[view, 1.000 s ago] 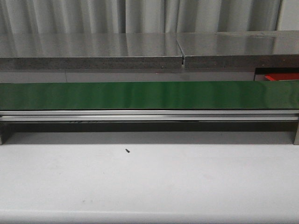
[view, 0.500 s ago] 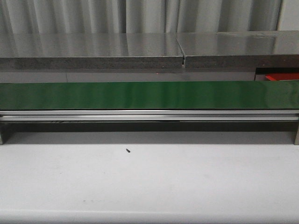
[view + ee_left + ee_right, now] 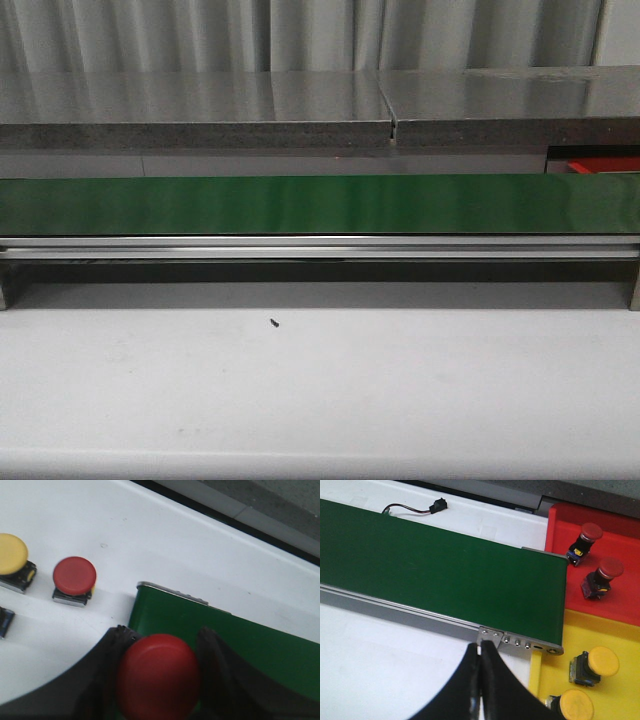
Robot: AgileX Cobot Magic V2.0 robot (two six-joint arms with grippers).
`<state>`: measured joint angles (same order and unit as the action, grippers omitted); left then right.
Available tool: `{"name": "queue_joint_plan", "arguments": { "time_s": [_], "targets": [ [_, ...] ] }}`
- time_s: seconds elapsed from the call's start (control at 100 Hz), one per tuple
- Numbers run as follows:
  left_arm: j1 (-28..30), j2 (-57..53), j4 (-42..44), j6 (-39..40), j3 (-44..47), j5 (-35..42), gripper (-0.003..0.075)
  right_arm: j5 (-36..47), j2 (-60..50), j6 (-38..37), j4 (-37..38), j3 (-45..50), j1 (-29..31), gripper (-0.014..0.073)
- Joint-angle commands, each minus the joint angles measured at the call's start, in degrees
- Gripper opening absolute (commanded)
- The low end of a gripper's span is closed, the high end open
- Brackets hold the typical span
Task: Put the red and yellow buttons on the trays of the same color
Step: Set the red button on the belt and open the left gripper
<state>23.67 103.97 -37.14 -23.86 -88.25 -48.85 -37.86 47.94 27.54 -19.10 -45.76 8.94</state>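
- Front view: a long green conveyor belt (image 3: 320, 204) on an aluminium rail (image 3: 320, 247) spans the width, above a white surface (image 3: 320, 390) bearing one small dark speck (image 3: 273, 322). No arm, pincer or button shows here; only a sliver of red (image 3: 605, 165) appears at the far right edge.
- Left wrist view: the left pincer (image 3: 162, 672) is closed on a red dome-capped push button (image 3: 159, 677), one dark finger (image 3: 102, 672) on each side of the cap. The held button hangs over the end of the green belt (image 3: 240, 647).
- On the white surface (image 3: 165, 545) beside that belt end stand one red-capped button on a metal base (image 3: 74, 580) and one yellow-capped button on a metal base (image 3: 12, 560), near each other but apart. A dark object (image 3: 4, 621) is cut off at the frame edge; it cannot be identified.
- Right wrist view: the right pincer (image 3: 481, 680) has its fingers pressed together with nothing between them, above the surface just beside the belt's rail.
- Beyond the other belt end lie two trays, adjoining. The red plastic tray (image 3: 615, 525) holds two red-capped buttons (image 3: 584, 537) (image 3: 603, 577), both standing upright.
- The yellow plastic tray (image 3: 600, 635) holds two yellow-capped buttons (image 3: 594, 665) (image 3: 572, 705), the second partly cut off by the frame.
- A black connector with a short wire (image 3: 432, 506) lies on the surface past the belt.
- Count in view: three red buttons apart from the held one, three yellow buttons.
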Motion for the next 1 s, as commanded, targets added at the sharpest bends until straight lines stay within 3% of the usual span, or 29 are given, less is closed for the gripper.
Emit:
{"name": "queue_joint_plan", "arguments": {
  "time_s": [0.0, 0.41, 0.74, 0.86, 0.99],
  "targets": [
    [-0.3, -2.8, -3.6, 0.4, -1.7, -0.7, -0.0019, 3.6, -0.5, 0.5, -1.0, -1.3, 0.0, -0.0069],
    [-5.4, 1.2, -5.0, -0.5, -1.7, -1.3, -0.0019, 3.6, -0.5, 0.5, -1.0, -1.3, 0.0, -0.0069],
    [-6.1, 3.9, -4.5, -0.5, -1.7, -2.3, -0.0013, 3.6, -0.5, 0.5, -1.0, -1.3, 0.0, -0.0069],
    [-6.1, 4.0, -4.5, -1.0, -1.7, -2.7, 0.0086, 3.6, -0.5, 0.5, -1.0, -1.3, 0.0, -0.0069],
    [-6.1, 4.0, -4.5, -1.5, -1.7, -3.2, 0.0347, 3.6, -0.5, 0.5, -1.0, -1.3, 0.0, -0.0069]
  ]
}}
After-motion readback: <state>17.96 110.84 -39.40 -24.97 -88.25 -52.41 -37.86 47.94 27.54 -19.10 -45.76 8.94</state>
